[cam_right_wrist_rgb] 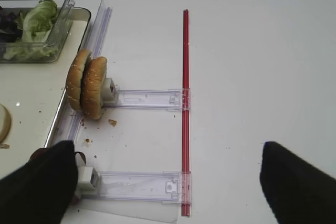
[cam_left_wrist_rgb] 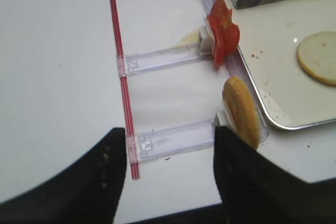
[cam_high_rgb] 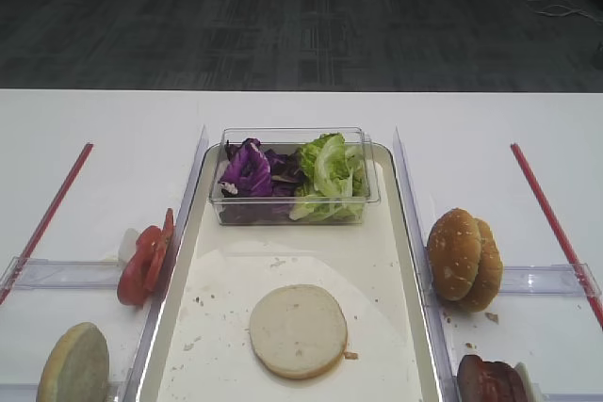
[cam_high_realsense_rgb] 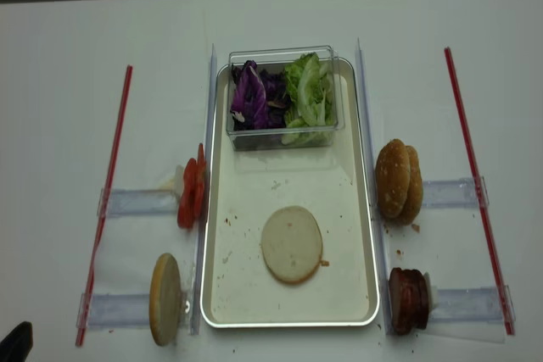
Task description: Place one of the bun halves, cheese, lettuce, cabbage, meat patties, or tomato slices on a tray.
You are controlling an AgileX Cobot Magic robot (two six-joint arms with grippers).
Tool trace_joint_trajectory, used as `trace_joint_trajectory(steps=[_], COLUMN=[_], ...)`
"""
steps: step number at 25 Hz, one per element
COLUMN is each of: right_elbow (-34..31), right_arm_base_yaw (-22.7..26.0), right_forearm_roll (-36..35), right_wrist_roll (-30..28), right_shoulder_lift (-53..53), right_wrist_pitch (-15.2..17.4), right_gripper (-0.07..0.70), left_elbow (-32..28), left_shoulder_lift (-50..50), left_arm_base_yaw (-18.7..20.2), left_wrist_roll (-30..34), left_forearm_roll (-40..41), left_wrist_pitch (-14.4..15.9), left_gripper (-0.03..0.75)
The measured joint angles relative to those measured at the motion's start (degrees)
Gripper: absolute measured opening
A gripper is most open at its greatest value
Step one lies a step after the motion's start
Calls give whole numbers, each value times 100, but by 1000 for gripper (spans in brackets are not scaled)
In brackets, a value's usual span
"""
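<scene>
A tan bun half point(cam_high_rgb: 298, 330) lies cut face up on the metal tray point(cam_high_rgb: 236, 280). Another bun half point(cam_left_wrist_rgb: 241, 109) stands on edge in a clear holder left of the tray. Tomato slices point(cam_left_wrist_rgb: 223, 32) stand in the holder behind it. Lettuce point(cam_high_rgb: 330, 174) and purple cabbage point(cam_high_rgb: 247, 168) fill a clear box at the tray's far end. Meat patties point(cam_high_realsense_rgb: 407, 300) stand at the right front. Cheese I cannot make out. My left gripper point(cam_left_wrist_rgb: 168, 182) hovers open at the table's front left, holding nothing. My right gripper point(cam_right_wrist_rgb: 168, 182) is wide open in front of the right front holder.
Two sesame buns point(cam_right_wrist_rgb: 86, 83) stand in a clear holder point(cam_right_wrist_rgb: 149, 98) right of the tray. Red rods point(cam_right_wrist_rgb: 185, 108) point(cam_left_wrist_rgb: 122, 72) run front to back along both outer sides. Clear strips border the tray. Crumbs dot the tray floor.
</scene>
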State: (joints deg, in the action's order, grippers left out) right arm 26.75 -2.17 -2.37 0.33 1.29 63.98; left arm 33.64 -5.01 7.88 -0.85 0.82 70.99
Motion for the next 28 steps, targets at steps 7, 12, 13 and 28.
trace_joint_trajectory(steps=[7, 12, 13, 28], right_elbow=[0, 0, 0, -9], right_arm_base_yaw=[0, 0, 0, 0], right_forearm_roll=[0, 0, 0, 0], right_wrist_roll=[-33, 0, 0, -33], right_shoulder_lift=[0, 0, 0, 0], right_wrist_pitch=[0, 0, 0, -11], right_gripper=[692, 692, 692, 692], left_elbow=[-405, -572, -572, -572], left_shoulder_lift=[582, 595, 595, 595], left_arm_base_yaw=[-9, -9, -9, -9], left_wrist_roll=[0, 0, 0, 0], left_forearm_roll=[0, 0, 0, 0], left_wrist_pitch=[-259, -286, -300, -311], left_gripper=[382, 382, 382, 382])
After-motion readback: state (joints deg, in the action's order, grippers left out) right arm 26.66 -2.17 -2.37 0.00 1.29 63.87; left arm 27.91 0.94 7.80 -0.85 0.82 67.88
